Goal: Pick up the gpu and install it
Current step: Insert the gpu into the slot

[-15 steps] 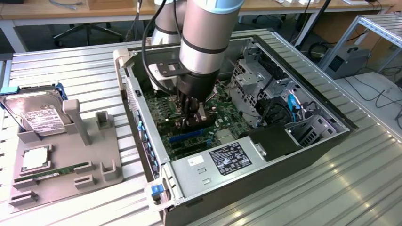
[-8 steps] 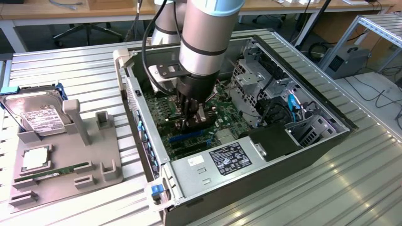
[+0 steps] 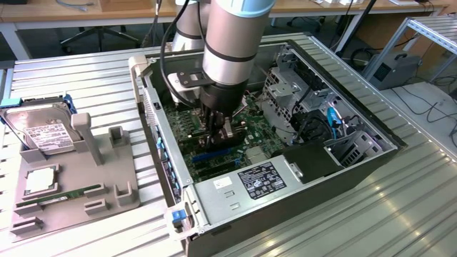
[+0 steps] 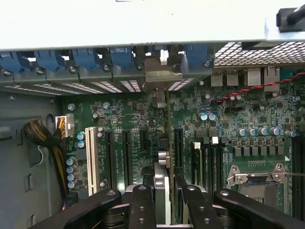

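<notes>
The black two-fingered gripper (image 3: 218, 140) on the silver-grey robot arm reaches down into the open dark-grey computer case (image 3: 371, 160), over the green motherboard (image 4: 238, 119). Its jaws stand narrow, clamped on the upper edge of the gpu (image 4: 164, 143), a thin dark expansion card seen edge-on, standing upright above the long black slots (image 4: 126, 157). Its pale metal bracket (image 4: 159, 76) sits at the rear wall among the blue slot clips. The card looks light and rigid but fragile; it seems best held by the bare top edge, as here. On the grey parts tray (image 3: 114, 187) outside remain a silver hard drive (image 3: 43, 131) and a green memory stick (image 3: 68, 194).
</notes>
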Robot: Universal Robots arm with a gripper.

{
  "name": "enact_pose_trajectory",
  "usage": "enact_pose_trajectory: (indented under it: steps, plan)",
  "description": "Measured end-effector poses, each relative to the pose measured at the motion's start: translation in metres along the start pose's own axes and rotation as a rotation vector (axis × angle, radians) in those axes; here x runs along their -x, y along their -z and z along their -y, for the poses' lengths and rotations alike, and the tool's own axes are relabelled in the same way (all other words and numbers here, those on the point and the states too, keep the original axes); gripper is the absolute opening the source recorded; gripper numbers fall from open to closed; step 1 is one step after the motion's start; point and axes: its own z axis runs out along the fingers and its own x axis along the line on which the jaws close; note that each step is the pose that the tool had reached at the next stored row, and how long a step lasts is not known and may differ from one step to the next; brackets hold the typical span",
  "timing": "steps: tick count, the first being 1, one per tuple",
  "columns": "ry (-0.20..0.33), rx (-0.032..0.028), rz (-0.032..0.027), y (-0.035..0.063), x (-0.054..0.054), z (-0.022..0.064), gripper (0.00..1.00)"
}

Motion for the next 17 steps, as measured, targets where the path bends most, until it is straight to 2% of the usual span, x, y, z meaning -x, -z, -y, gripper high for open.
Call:
enact_pose_trajectory:
  steps: [2,17]
  plan:
    - [-0.004,0.0001,-0.0022,0.0,0.0001,0.0,0.27]
    - [-0.007,-0.0002,-0.0068,-0.0025,-0.0001,-0.005,0.27]
